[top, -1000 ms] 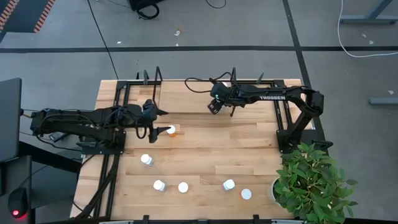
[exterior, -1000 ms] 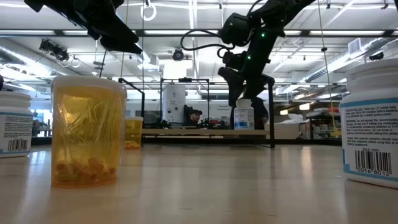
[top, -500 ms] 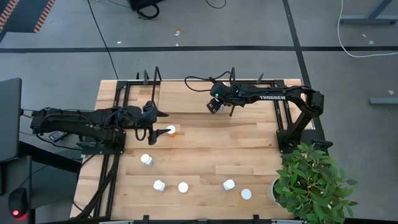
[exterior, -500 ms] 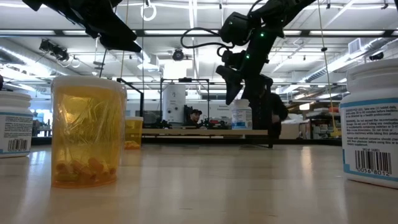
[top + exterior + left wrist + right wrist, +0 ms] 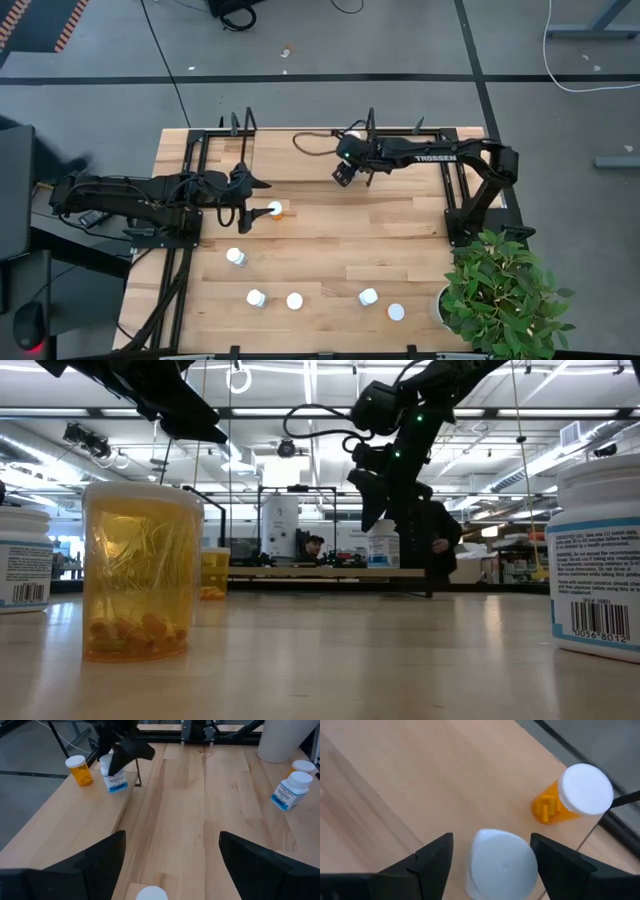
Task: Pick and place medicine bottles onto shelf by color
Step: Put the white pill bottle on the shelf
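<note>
Right gripper (image 5: 492, 851): over the shelf (image 5: 300, 160) at the table's far side, fingers on either side of a white-capped white bottle (image 5: 502, 862); contact not clear.
Right arm lettering: "TROSSEN" in white on the forearm (image 5: 438, 156).
Shelf contents: orange bottle (image 5: 80, 770) beside blue-labelled white bottle (image 5: 116, 779).
Left gripper (image 5: 170, 865): fingers spread, empty, above a white-capped orange bottle (image 5: 276, 210) at mid-table.
Near-edge bottles: five white caps in the high view.
Labels: barcode on the white bottle (image 5: 597, 565) nearest the low camera; digits legible.
</note>
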Robot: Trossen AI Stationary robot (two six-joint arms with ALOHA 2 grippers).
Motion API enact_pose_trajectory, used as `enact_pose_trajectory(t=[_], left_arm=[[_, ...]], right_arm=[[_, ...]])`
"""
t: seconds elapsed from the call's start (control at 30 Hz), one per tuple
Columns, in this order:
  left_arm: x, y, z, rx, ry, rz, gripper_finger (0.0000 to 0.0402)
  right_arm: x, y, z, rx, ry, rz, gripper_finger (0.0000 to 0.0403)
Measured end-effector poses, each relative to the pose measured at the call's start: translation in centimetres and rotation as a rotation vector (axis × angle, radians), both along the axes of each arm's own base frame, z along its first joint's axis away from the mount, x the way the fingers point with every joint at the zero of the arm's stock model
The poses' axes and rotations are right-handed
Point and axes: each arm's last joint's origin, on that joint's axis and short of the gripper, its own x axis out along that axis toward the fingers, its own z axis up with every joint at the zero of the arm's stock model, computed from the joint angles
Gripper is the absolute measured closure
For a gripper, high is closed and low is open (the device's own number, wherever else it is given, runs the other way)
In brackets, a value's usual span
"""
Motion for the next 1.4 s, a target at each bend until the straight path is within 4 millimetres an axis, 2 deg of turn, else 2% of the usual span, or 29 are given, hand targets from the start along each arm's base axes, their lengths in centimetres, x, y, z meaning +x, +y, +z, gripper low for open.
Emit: enact_pose_trajectory(t=[0.13, 0.4, 0.53, 0.83, 1.0, 1.17, 1.4], left_arm=[[0.0, 0.0, 0.0, 0.0, 0.0, 0.0, 0.0076], [0.0, 0.0, 0.0, -0.016, -0.003, 0.008, 0.0076], [0.0, 0.0, -0.1, -0.019, 0.005, 0.009, 0.0076], [0.0, 0.0, -0.1, -0.02, 0.005, 0.01, 0.0076], [0.0, 0.0, -0.1, -0.023, 0.006, 0.011, 0.0076], [0.0, 0.0, -0.1, -0.023, 0.007, 0.012, 0.0076], [0.0, 0.0, -0.1, -0.039, 0.003, 0.019, 0.0076]], right_arm=[[0.0, 0.7, -0.2, -0.04, 0.068, 0.06, 0.0116], [-0.2, 0.8, -0.3, -0.05, 0.117, 0.106, 0.0047], [-0.2, 0.8, -0.3, -0.064, 0.134, 0.136, 0.0038], [-0.4, 1.3, -0.5, -0.101, 0.245, 0.279, 0.0052], [-1.0, 0.5, -0.4, -0.048, 0.192, 0.081, 0.0054], [-0.7, 0.4, -0.1, 0.002, 0.086, -0.007, 0.0065], [-0.2, 0.6, 0.2, 0.01, -0.016, -0.097, 0.0131]])
